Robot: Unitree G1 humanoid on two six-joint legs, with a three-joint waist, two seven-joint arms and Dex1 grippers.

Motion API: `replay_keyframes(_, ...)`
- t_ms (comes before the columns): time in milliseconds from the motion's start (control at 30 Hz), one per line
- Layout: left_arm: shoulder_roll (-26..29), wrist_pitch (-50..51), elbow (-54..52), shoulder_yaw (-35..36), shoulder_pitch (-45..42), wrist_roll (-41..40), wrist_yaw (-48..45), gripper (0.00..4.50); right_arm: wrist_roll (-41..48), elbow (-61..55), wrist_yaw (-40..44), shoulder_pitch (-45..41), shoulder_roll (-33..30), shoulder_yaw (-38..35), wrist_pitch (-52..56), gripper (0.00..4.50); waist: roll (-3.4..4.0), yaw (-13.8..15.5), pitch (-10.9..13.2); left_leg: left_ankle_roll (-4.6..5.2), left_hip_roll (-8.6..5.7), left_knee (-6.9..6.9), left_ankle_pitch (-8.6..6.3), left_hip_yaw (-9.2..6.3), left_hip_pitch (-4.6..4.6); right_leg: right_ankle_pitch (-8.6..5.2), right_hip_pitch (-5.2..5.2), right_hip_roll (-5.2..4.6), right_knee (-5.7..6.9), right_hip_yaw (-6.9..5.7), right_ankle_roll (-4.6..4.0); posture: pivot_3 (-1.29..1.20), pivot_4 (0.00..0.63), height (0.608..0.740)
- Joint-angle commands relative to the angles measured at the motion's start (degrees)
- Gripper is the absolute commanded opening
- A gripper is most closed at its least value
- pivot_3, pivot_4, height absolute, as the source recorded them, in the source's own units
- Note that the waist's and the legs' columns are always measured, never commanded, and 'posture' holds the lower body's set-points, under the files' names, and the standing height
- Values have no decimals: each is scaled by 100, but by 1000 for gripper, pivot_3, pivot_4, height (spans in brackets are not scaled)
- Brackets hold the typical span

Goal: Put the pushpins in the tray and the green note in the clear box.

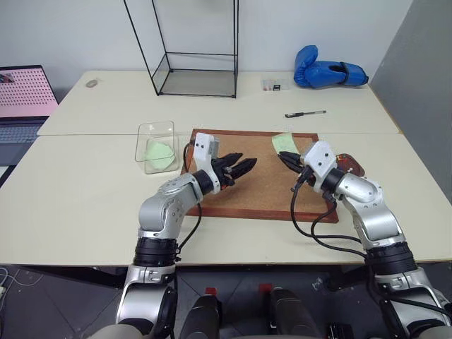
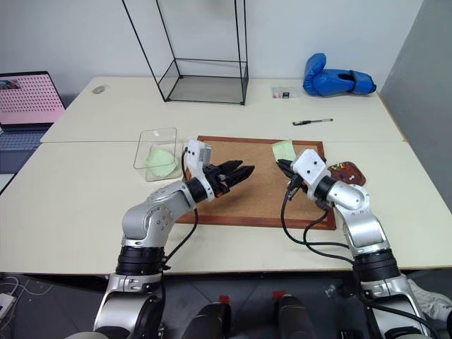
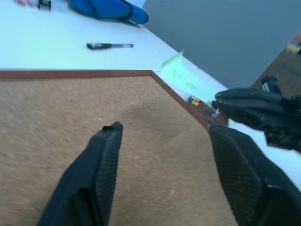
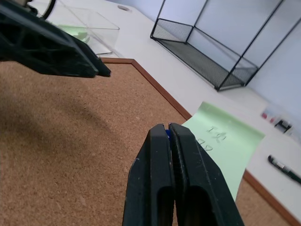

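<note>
clear box point(image 1: 157, 146): sitting on the tabletop just left of the corkboard point(image 1: 261, 185), and there's 1 green sheet lying inside it already, so that part is looking partly done

left gripper point(image 1: 241, 167): hovering over the cork, fingers spread apart and carrying nothing

green note point(image 1: 284, 142): 1 is lifted off the board, hanging from the right gripper's fingertips, so it's already being moved

right gripper point(image 1: 286, 160): fingers clenched tight near that note, a speck of blue is peeking between the tips, probably a pushpin point(image 4: 167, 133)

tray point(image 2: 347, 172): sitting off the board's right edge, mostly hidden behind the right arm
</note>
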Motion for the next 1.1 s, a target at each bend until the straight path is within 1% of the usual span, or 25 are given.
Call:
replay_keyframes(33, -234, 304, 91, 408, -464, -550, 318, 3999, -354, -135, 42, -17, -179, 161, -796, 0, -6, 1, 3, 0, 1, 0, 0, 0, 0, 0, 0, 0, 0, 0, 0, 0, 150, 740)
replay_keyframes(133, -350, 454, 337, 556, -695, -809, 332, 4435, -495, -68, 96, -64, -255, 273, -1111, 0, -6, -7, 3, -1, 0, 0, 0, 2, 1, 0, 0, 0, 0, 1, 0, 0, 150, 740)
replay_keyframes(233, -391, 532, 654, 577, -922, -970, 230, 4435, -576, -50, 161, -108, -304, 363, -1302, 0, -7, -5, 4, -2, 0, 0, 1, 2, 2, 0, 0, 0, 0, 1, 0, 0, 150, 740)
replay_keyframes(367, -328, 434, 1138, 280, -1119, -797, -84, 4435, -596, -160, 202, -170, -273, 423, -1340, 0, -9, -1, 5, -2, -2, 0, 1, 1, 1, 0, 0, 0, 0, 1, 0, 0, 150, 740)
replay_keyframes(533, -385, 252, 1696, 198, -1292, -721, -226, 4435, -630, -271, 206, -155, -217, 466, -1301, 0, -8, -4, 5, -2, -1, 0, 1, 2, 1, 0, 0, 0, -2, 2, 0, 0, 150, 740)
replay_keyframes(733, -478, 57, 2114, 432, -1467, -853, -236, 4435, -607, -336, 215, -154, -239, 447, -1254, 0, -9, 5, 5, -3, -2, 0, 1, 1, 1, 0, 0, 0, -1, 2, 0, 0, 150, 740)
replay_keyframes(800, -496, 2, 2238, 523, -1524, -884, -230, 4089, -601, -357, 215, -148, -247, 435, -1235, 0, -10, 3, 6, -3, -1, 0, 1, 1, 0, 0, 0, 0, -2, 2, 0, 0, 150, 740)
replay_keyframes(867, -497, -16, 2313, 559, -1556, -909, -296, 3840, -596, -385, 214, -142, -250, 429, -1211, 0, -10, -1, 6, -3, -2, 0, 1, 1, 1, 0, 0, 0, -2, 1, 0, 0, 150, 740)
replay_keyframes(933, -498, 4, 2351, 579, -1572, -944, -369, 3478, -588, -412, 217, -140, -254, 423, -1193, 0, -10, -2, 6, -3, -1, 0, 1, 2, 1, 0, 0, 0, -2, 2, 0, 0, 150, 740)
replay_keyframes(967, -503, 7, 2361, 594, -1575, -952, -381, 3188, -582, -424, 218, -141, -254, 419, -1187, 0, -10, -2, 6, -3, -1, 0, 1, 2, 1, 0, 0, 0, -1, 2, 0, 0, 150, 740)
replay_keyframes(1033, -512, 2, 2372, 621, -1569, -959, -408, 2930, -568, -442, 213, -146, -248, 409, -1190, 0, -10, -2, 6, -3, -2, 0, 1, 1, 1, 0, 0, 0, -2, 2, 0, 0, 150, 740)
replay_keyframes(1100, -513, 35, 2335, 618, -1534, -973, -453, 2511, -548, -466, 207, -155, -233, 399, -1181, 0, -10, 0, 6, -3, -2, 0, 1, 1, 0, 0, 0, 0, -2, 2, 0, 0, 150, 740)
